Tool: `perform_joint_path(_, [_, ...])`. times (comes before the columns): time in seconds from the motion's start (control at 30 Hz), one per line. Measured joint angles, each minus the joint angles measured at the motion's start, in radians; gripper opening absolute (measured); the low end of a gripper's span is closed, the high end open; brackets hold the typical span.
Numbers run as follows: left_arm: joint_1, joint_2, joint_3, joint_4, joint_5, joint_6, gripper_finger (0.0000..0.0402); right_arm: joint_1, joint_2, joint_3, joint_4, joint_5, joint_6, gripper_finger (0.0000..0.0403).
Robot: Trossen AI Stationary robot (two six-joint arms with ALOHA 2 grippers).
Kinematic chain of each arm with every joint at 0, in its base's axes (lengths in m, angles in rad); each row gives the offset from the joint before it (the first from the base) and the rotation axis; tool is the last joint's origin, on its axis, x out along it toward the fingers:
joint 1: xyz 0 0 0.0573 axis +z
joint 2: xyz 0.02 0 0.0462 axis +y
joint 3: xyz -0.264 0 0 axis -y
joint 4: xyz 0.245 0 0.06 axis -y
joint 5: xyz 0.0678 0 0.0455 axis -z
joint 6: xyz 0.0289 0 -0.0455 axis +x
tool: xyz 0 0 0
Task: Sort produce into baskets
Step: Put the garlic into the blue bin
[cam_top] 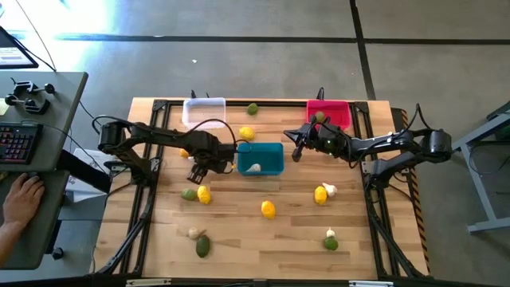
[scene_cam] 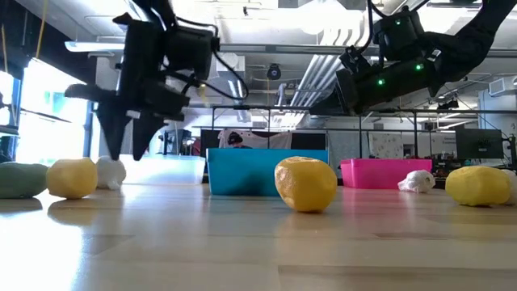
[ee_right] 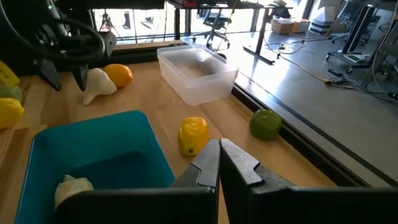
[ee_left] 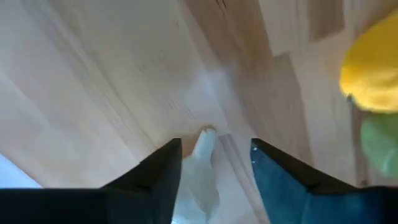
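Left gripper (cam_top: 198, 171), fingers spread, is pointing down around a whitish garlic bulb (ee_left: 200, 168) left of the centre teal plastic bin (cam_top: 260, 159); right gripper (cam_top: 299, 147), fingers pressed together, is hovering right of the bin.

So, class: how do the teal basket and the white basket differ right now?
The teal basket is opaque and holds a garlic bulb; the white basket is translucent and looks empty. The teal basket sits mid-table between both arms; the white basket stands at the far edge. Both are open rectangular bins of similar size.
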Motion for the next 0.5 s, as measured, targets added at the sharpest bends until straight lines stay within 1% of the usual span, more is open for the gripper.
perform_joint_path(0.13, [-0.014, 0.000, -0.034, 0.035, -0.023, 0.058, 0.0207, 0.000, 0.000, 0.000, 0.000, 0.000, -0.001, 0.0000])
perform_joint_path(0.23, [-0.018, 0.000, -0.054, 0.038, -0.035, 0.106, 0.0209, 0.000, 0.000, 0.000, -0.005, 0.000, -0.001, 0.0000])
perform_joint_path(0.33, [-0.019, 0.000, -0.069, 0.038, -0.073, 0.138, 0.0209, 0.000, 0.000, 0.000, -0.015, 0.000, -0.002, 0.0000])
perform_joint_path(0.4, [-0.019, 0.000, -0.078, 0.049, -0.093, 0.145, 0.0209, 0.000, 0.000, 0.000, -0.021, 0.000, -0.002, 0.0000])
perform_joint_path(0.5, [-0.018, 0.000, -0.102, 0.077, -0.093, 0.133, 0.0209, 0.000, 0.000, 0.000, -0.022, 0.000, -0.002, 0.0000])
